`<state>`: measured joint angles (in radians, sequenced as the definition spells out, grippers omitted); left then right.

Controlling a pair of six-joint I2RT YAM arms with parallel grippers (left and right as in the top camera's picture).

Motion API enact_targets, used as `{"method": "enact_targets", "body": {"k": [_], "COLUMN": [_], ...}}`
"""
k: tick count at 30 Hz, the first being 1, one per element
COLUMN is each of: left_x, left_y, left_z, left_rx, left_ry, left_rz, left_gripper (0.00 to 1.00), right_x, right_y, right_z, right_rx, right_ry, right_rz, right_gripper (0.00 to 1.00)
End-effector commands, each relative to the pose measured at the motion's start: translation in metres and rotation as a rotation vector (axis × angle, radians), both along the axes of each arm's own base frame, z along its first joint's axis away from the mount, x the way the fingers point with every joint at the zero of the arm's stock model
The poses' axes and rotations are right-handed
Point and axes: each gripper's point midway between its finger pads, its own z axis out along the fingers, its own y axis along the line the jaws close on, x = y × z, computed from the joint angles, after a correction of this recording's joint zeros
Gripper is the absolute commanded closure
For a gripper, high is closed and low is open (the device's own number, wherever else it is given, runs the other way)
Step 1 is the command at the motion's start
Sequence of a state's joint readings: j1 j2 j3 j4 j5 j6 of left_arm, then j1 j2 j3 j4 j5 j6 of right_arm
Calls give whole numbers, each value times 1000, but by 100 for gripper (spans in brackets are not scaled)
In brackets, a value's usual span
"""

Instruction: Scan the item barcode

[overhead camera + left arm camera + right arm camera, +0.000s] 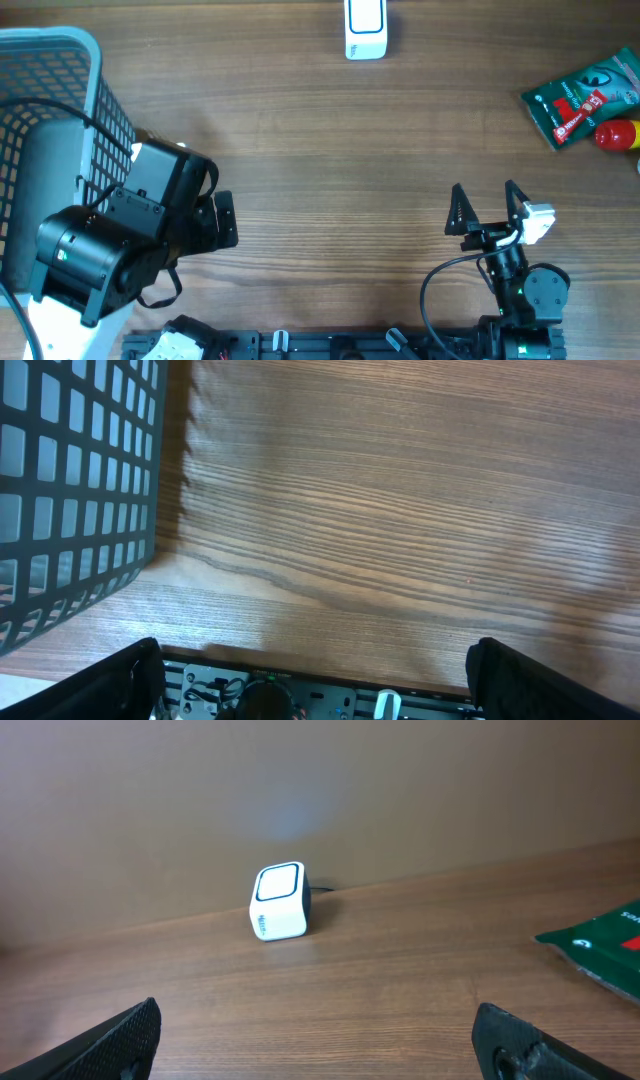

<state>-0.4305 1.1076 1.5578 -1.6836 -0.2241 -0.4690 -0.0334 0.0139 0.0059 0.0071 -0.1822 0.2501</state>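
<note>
Green packet (585, 97), glossy and crinkled, on wood-grain table (330, 160); boxy white scanner (366, 28)

No wording can be read in any view. The green packet (585, 95) carries a red label with white print and a round dark-and-white mark. From overhead the letters are too small to make out. The right wrist view catches only the packet's corner (600, 948), with a patch of red and a white outline but no legible letters. The white scanner (279, 902) has a short line of dark print low on its front face, too blurred to read.
</note>
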Motion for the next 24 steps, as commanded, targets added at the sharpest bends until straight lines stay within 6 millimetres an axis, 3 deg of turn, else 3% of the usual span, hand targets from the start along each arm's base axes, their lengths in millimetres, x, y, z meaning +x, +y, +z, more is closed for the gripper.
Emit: {"method": "enact_targets", "body": {"k": [1,12,13,14,15,18,21,24], "left_x": [1,1,10,25,48,81,94,89], "left_y": [2,3,-1,-7,-18,-47,-61,-62], "left_z": [3,4,8,16,37,87,127,138], "left_rx": [3,11,-7,-38,-83,-155,-206,-224], "left_ry": [-13,-21,-65,-140,-286,-574,-810,-928], "left_rz": [16,8,12,15,-17,-197,-308,-368], "left_gripper": [0,0,0,0,0,0,0,0], "right_x": [0,0,0,0,0,0,0,0], "right_y": [-1,-1,-1,-1,-1,-1,-1,-1], "right_z": [2,2,2,2,2,2,2,2], "right_rx": [12,12,12,13,12,12,13,12], "right_ry": [-6,-6,-7,-7,-6,-7,-6,-7], "right_rz": [-10,-10,-10,-10,-10,-10,-10,-10], "right_gripper": [0,0,0,0,1,0,0,0]}}
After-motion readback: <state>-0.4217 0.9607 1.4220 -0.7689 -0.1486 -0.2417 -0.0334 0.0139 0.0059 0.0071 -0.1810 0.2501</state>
